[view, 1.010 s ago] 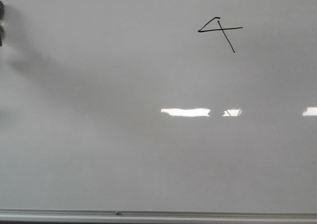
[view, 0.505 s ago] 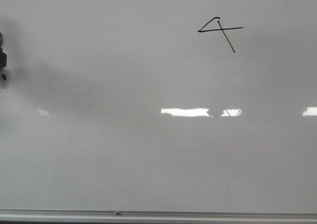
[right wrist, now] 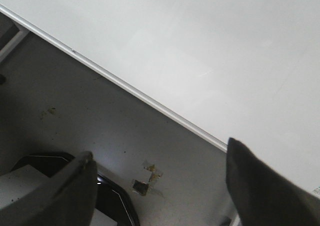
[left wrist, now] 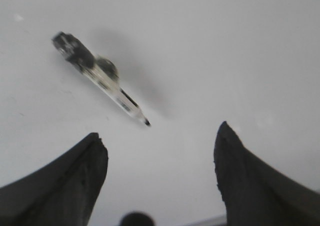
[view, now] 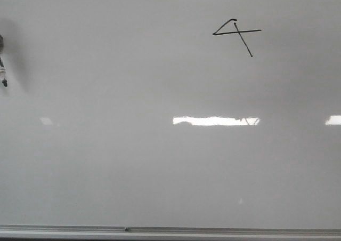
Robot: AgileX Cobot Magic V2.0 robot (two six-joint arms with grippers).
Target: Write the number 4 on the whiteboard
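The number 4 [view: 237,35] stands in thin black lines at the upper right of the whiteboard [view: 160,161], which fills the front view. A marker [left wrist: 100,76] with a clear barrel and a dark cap lies loose on the whiteboard [left wrist: 225,61]; in the front view only a sliver of the marker [view: 2,70] shows at the left edge. My left gripper [left wrist: 160,141] hangs open just short of the marker's tip, holding nothing. My right gripper [right wrist: 159,168] is open and empty over the floor, beside the whiteboard [right wrist: 225,41].
A grey metal frame strip [view: 170,232] runs along the board's near edge, and the frame strip [right wrist: 135,92] crosses the right wrist view. Beyond it lies grey floor with tape scraps [right wrist: 147,178] and a black base [right wrist: 117,201]. Bright light reflections [view: 213,121] sit on the board.
The dark left gripper has drawn out of the front view at the left edge and its shadow has shrunk. The marker stays on the board. The number 4 is unchanged.
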